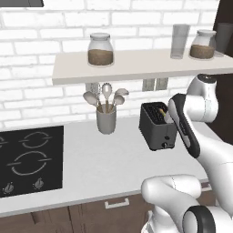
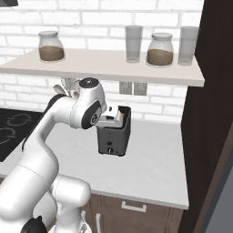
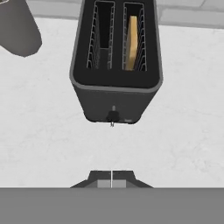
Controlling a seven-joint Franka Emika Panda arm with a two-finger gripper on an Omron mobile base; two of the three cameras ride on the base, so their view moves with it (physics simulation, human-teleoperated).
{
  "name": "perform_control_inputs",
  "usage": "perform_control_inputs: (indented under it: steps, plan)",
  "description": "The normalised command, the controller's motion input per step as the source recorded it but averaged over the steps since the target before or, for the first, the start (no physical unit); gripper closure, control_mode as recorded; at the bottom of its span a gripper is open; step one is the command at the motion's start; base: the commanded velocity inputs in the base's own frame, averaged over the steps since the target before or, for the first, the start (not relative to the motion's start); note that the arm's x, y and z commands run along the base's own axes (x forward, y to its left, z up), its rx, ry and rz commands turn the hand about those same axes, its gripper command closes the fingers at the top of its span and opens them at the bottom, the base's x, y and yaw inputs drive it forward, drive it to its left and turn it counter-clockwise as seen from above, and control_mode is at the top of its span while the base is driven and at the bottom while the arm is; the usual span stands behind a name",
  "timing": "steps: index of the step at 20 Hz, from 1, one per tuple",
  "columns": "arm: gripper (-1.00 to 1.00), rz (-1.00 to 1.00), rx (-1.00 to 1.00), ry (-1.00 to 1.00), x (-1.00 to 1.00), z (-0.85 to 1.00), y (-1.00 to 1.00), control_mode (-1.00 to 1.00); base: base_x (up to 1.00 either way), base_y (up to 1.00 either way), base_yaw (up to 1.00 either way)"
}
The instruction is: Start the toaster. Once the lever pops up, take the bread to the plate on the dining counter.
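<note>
Bread [image 3: 132, 43]: standing on edge in toaster [image 3: 114, 65], upper centre; probably light, stiff, crumbly; taking by exposed top edge advised. Gripper [image 3: 111, 180], lower centre, hovering, fingertips pressed together.

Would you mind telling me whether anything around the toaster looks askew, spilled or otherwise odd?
Nothing stands out. The toaster sits upright on the worktop, the bread stands in one slot, and the utensil holder stands upright beside it.
</note>
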Motion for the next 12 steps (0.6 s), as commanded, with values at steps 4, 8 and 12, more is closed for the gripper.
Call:
perform_control_inputs:
  steps: [4,8,12]
  plan:
    - [1.00,0.00,0.00,-0.03,0.00,0.04,0.03,-1.00,0.00,0.00,0.00]
    - [1.00,0.00,0.00,-0.11,0.00,-0.05,0.00,-1.00,0.00,0.00,0.00]
    - [-1.00,0.00,0.00,-0.06,0.06,-0.08,0.00,-1.00,0.00,0.00,0.00]
